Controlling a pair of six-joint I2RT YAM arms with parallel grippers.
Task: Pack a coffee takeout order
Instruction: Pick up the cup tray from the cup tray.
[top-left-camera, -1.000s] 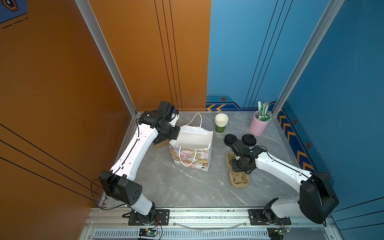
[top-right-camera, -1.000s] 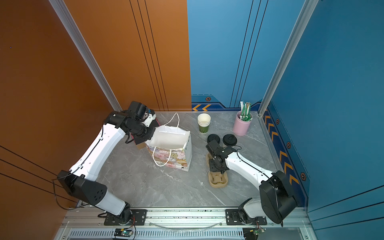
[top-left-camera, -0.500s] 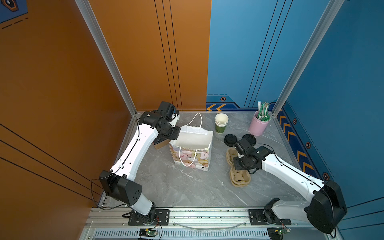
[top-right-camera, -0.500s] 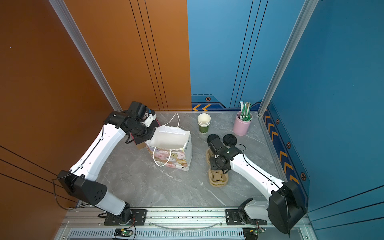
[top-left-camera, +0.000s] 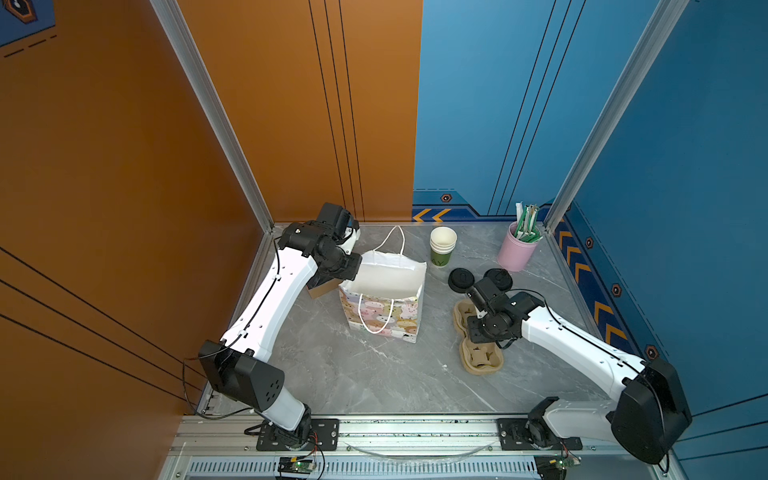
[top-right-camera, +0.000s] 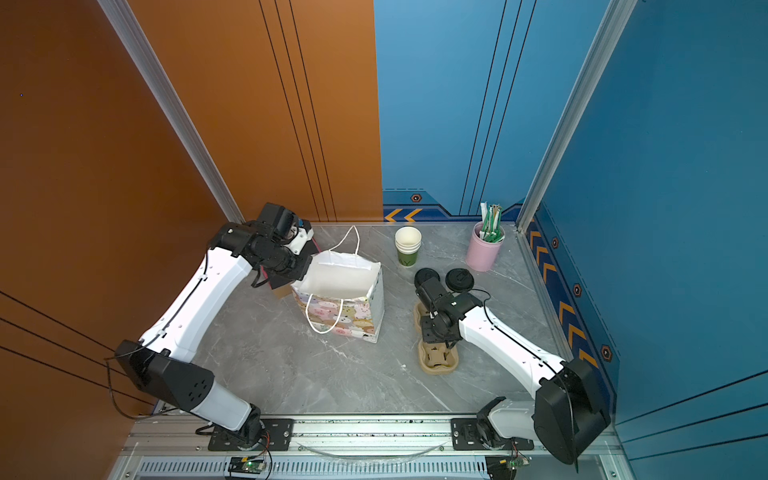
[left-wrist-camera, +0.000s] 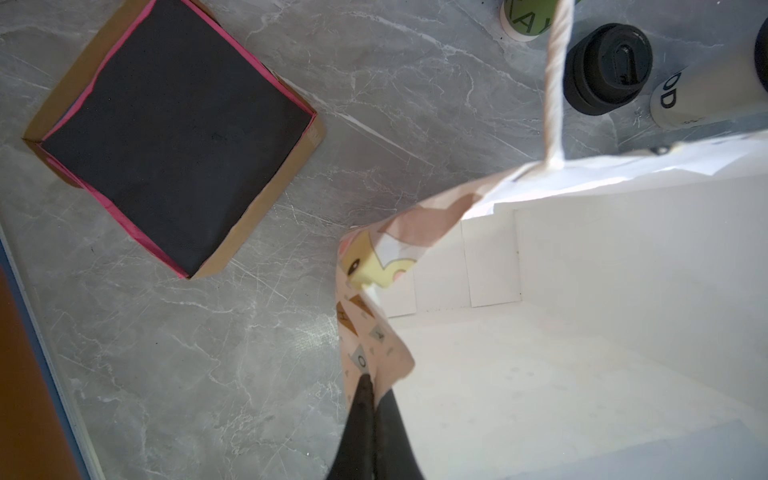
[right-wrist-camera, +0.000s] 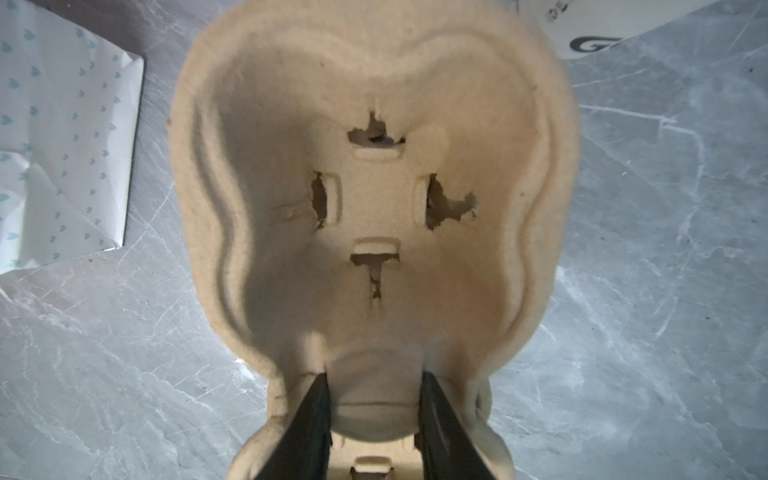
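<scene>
Pinching the rim of the cartoon-printed paper bag (top-left-camera: 386, 316) with my left gripper (left-wrist-camera: 368, 384); at its three o'clock my right gripper (right-wrist-camera: 374, 378) straddles the ridge of the tan moulded-pulp cup carrier (right-wrist-camera: 374, 83)

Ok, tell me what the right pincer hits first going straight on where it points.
The pulp cup carrier: the right pincer points down at its middle ridge, fingers either side. Contact unclear.
</scene>
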